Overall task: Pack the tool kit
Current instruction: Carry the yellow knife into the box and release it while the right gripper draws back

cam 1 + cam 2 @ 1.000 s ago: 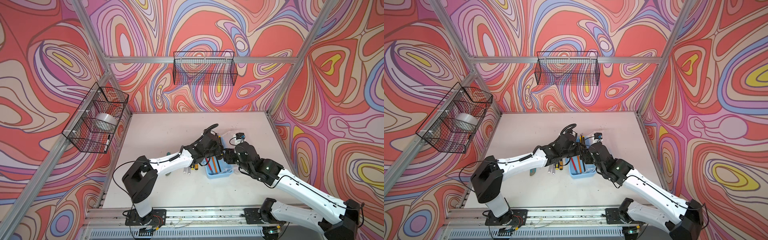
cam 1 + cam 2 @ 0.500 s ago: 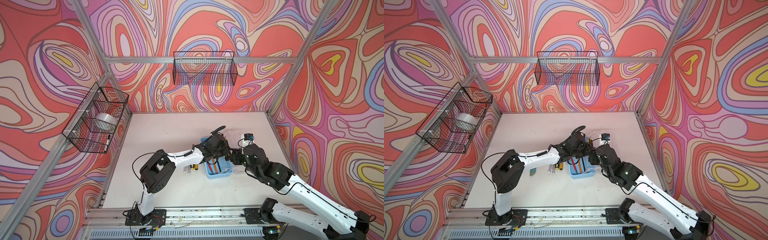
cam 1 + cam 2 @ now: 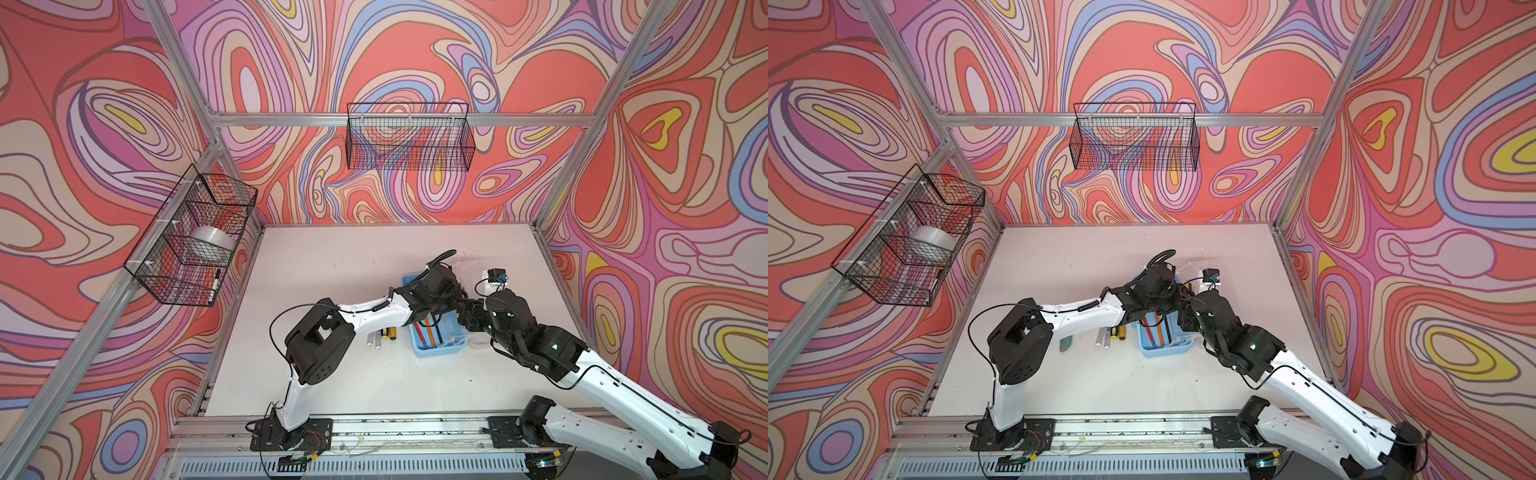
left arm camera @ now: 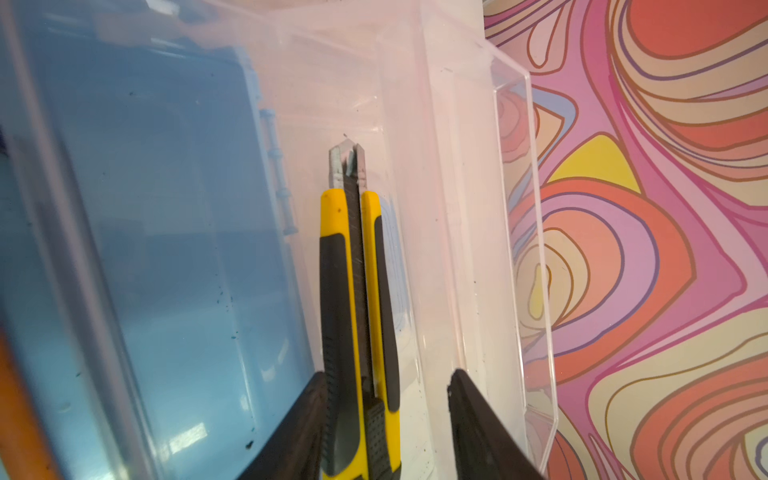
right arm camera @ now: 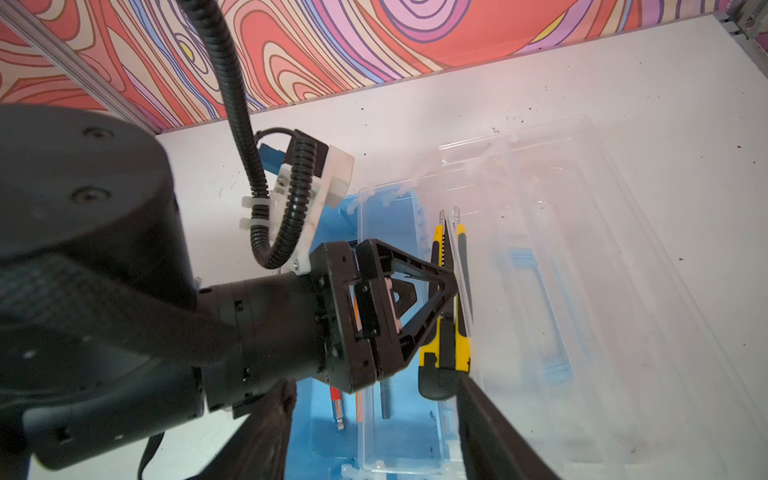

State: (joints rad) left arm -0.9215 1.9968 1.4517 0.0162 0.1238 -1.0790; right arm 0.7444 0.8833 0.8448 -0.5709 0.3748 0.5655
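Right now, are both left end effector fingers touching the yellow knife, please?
Apart on one side: the left wrist view shows a plain gap between one finger and the yellow knife.

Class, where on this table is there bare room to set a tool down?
Bare table: the far strip between back wall and tool kit; the near stretch between tool kit and front rail. Crowded: loose tools beside the kit.

The left arm [image 3: 365, 316] stretches out to the right with its elbow folded low. Its black wrist [image 3: 432, 286] sits close against the right arm [image 3: 602, 374], which angles in from the near right corner. The left hand [image 4: 386, 374] has its jaws parted, the dark fingers [image 4: 478, 424] standing clear of each other. The right hand [image 5: 374, 378] holds its fingers [image 5: 490, 436] spread wide; whether they grip cannot be told.
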